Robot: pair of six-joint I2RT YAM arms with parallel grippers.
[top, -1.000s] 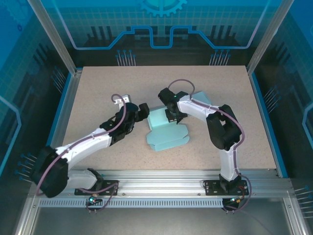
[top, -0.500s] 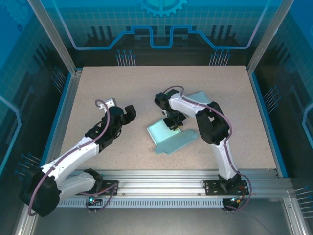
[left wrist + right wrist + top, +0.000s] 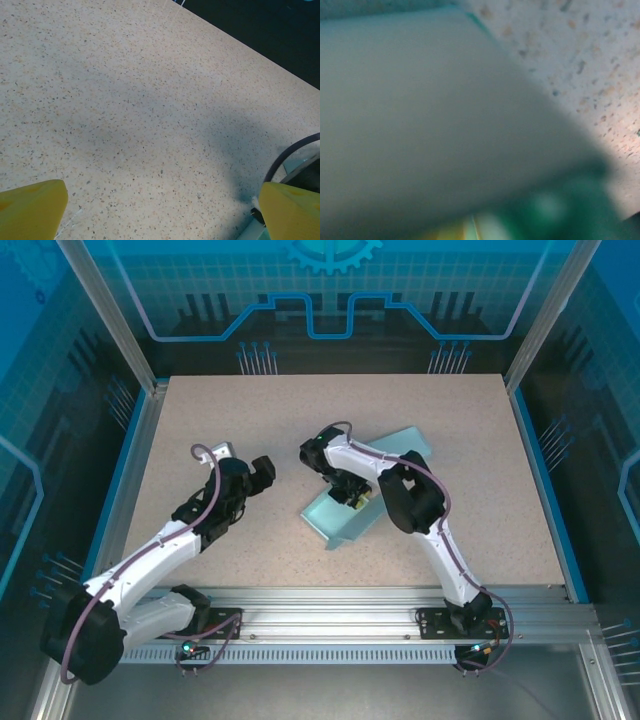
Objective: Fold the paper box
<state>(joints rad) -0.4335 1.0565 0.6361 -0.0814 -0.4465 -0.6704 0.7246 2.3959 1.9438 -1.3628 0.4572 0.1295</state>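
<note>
Watching from above, I see my left end effector (image 3: 262, 471) has backed off the paper box (image 3: 343, 523) and hangs spread wide over bare table (image 3: 200, 420). My right end effector (image 3: 350, 492) has pressed onto the box, which has turned mid-table (a panel blurs that wrist camera). Clenched or released, I cannot tell. The folding looks unfinished.

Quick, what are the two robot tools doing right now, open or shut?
Left tool: open wide, holding nothing.
Right tool: down at the paper box; open or shut cannot be told.
</note>
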